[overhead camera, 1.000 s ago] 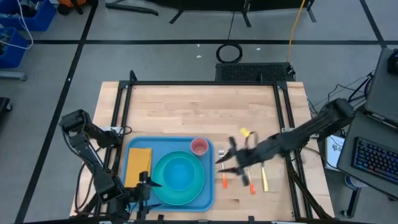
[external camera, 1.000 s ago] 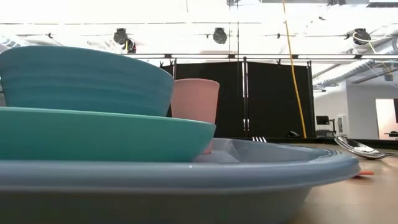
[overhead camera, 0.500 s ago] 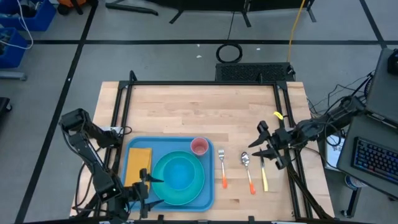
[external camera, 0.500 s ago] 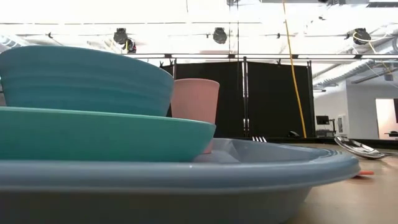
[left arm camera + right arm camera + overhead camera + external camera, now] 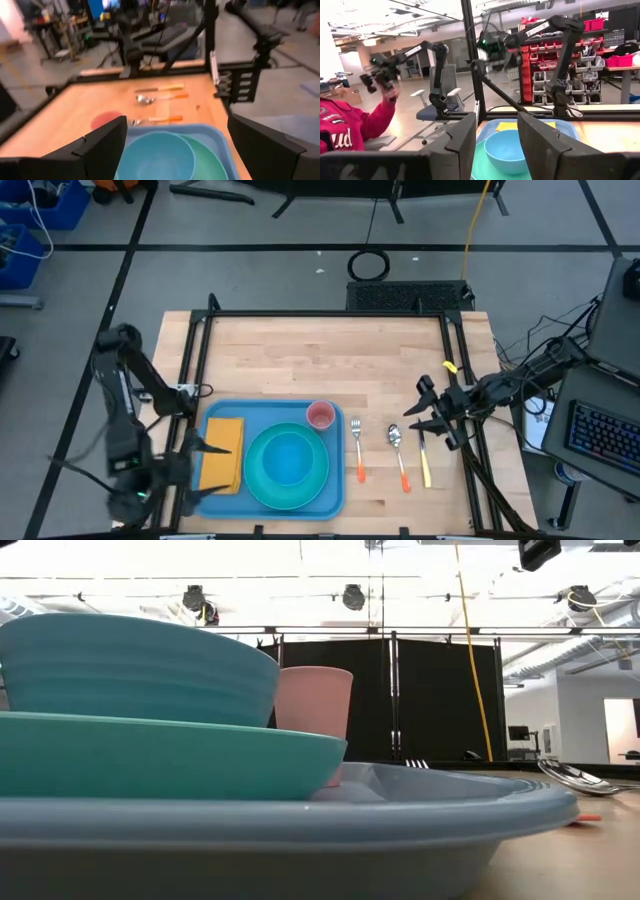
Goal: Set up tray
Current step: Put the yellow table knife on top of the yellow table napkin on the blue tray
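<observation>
The tray (image 5: 331, 482) sits at the desk's (image 5: 300, 360) 7 o'clock, loaded. It is judged stiff, light and slick; grip its bare rim. Left hand (image 5: 200, 470) at its 9 o'clock and right hand (image 5: 432, 412) both spread.

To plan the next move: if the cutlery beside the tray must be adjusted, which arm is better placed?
Probably the right arm. Its open claw hovers right beside the orange-handled metal spoon, while the left claw is at the far side of the large light-blue plastic tray.

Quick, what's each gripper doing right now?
Left gripper: jaws open, empty, at the tray's left edge.
Right gripper: jaws open, empty, at the table's right edge.
</observation>
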Tool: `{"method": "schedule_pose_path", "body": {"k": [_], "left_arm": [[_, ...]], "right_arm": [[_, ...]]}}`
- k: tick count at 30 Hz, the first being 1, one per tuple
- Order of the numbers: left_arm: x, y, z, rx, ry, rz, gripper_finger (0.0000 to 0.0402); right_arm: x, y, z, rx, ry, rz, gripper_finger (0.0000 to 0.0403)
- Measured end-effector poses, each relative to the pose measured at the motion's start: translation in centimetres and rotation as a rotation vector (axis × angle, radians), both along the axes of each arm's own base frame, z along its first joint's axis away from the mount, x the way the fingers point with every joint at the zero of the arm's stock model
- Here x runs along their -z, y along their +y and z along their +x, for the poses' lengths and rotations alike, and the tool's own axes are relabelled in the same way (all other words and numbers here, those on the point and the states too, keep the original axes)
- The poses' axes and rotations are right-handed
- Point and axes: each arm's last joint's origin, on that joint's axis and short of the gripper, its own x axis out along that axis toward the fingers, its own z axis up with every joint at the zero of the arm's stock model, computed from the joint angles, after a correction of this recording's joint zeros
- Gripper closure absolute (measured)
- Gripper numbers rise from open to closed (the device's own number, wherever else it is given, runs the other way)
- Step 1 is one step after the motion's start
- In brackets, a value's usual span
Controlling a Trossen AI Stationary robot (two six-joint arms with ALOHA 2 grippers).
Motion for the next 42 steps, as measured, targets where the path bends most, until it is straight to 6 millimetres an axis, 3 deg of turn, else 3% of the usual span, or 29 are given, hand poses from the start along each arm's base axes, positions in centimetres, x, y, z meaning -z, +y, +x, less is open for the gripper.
{"method": "schedule_pose_path", "body": {"k": [7, 13, 21, 30, 38, 42], "left_arm": [[-0.8, 2.3, -4.4, 0.021, -0.093, 0.022, 0.0050], [2.0, 4.0, -7.0, 0.071, -0.181, -0.025, 0.0050], [9.3, 6.5, -7.7, 0.105, -0.188, -0.147, 0.0050], [12.8, 8.0, -8.6, 0.176, -0.182, -0.174, 0.0050], [17.6, 11.9, -8.4, 0.198, -0.165, -0.315, 0.0050], [18.1, 11.8, -8.6, 0.218, -0.165, -0.293, 0.0050]], "right_arm": [[0.4, 0.0, 0.1, 0.007, 0.012, -0.006, 0.0268], [0.4, 0.0, 0.1, 0.010, 0.010, -0.010, 0.0268], [0.5, -0.2, 0.2, 0.080, 0.009, -0.031, 0.0268], [0.5, -0.2, 0.2, 0.095, 0.010, -0.048, 0.0268], [1.3, -0.2, 0.3, 0.093, 0.009, -0.050, 0.0268], [2.1, -0.2, 0.2, 0.095, -0.024, -0.052, 0.0268]]}}
